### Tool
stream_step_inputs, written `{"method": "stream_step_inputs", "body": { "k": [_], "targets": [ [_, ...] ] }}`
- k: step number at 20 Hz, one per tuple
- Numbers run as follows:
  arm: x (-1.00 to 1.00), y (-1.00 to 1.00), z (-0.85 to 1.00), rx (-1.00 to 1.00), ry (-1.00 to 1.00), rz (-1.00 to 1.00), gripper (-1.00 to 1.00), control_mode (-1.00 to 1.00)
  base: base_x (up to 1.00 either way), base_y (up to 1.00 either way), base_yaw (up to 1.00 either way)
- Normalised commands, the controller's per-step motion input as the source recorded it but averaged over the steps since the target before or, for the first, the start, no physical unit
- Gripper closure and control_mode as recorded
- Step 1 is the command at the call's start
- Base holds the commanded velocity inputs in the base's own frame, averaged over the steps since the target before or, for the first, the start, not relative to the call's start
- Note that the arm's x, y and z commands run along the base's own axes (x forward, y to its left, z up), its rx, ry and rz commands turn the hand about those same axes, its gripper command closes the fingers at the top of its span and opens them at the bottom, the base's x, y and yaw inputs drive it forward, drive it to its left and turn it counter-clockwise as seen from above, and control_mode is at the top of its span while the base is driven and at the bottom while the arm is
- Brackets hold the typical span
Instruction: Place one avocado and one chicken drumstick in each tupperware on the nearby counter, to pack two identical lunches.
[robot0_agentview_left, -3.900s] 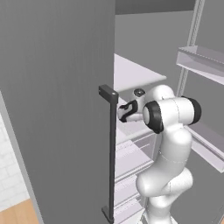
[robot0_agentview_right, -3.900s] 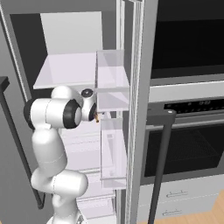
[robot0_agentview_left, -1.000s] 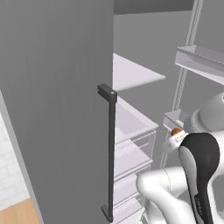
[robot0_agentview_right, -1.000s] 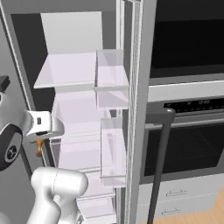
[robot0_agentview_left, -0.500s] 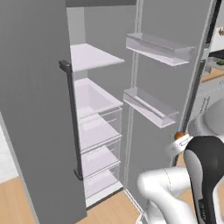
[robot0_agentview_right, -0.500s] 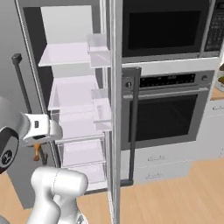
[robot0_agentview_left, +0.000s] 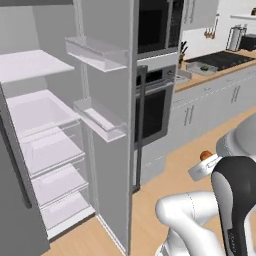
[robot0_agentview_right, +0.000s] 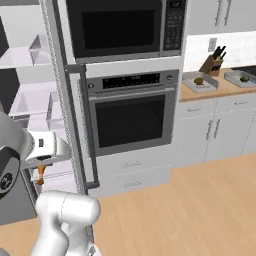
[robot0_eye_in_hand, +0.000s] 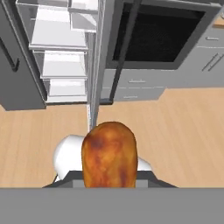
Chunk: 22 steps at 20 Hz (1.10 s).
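The gripper carries 1 chicken drumstick, the lighter orange one. In the hand view its fat end fills the space just ahead of the hand, long axis running along the gripper's own line, so the meat points outward and the bone end is hidden below. The finger tips themselves are covered by the drumstick, so how wide the jaws stand cannot be read directly; judging from the way the piece sits there with nothing under it, they are clamped on it. In the left base view a small orange knob of the drumstick shows at the hand, held low over the wooden floor.

The relation that matters next is hand to trays. In the right base view 2 tupperware trays sit on the counter far to the right: the nearer tupperware beside the knife block holds a dull brown avocado, and the farther tupperware at the picture's edge holds a dark green avocado. Both lie well apart from the hand, beyond the oven.

The open fridge door and its shelf bins stand close on the robot's left; the floor toward the counter looks open. The base likely must drive right before the arm can reach either tray.
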Motion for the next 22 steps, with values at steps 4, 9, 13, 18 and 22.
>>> {"method": "stream_step_inputs", "body": {
  "k": [4, 9, 13, 18, 22],
  "targets": [
    [0.00, 0.00, 0.00, 0.00, 0.00, 0.00, 1.00, 1.00, 0.67, -1.00, -0.05],
    [0.00, 0.00, 0.00, 0.00, 0.00, 0.00, 1.00, 1.00, 0.99, -1.00, 0.00],
    [0.00, 0.00, 0.00, 0.00, 0.00, 0.00, 1.00, 1.00, 0.97, -1.00, 0.01],
    [0.00, 0.00, 0.00, 0.00, 0.00, 0.00, 1.00, 1.00, 0.96, -0.93, 0.00],
    [0.00, 0.00, 0.00, 0.00, 0.00, 0.00, 1.00, 1.00, 1.00, -0.81, 0.03]
  ]
}}
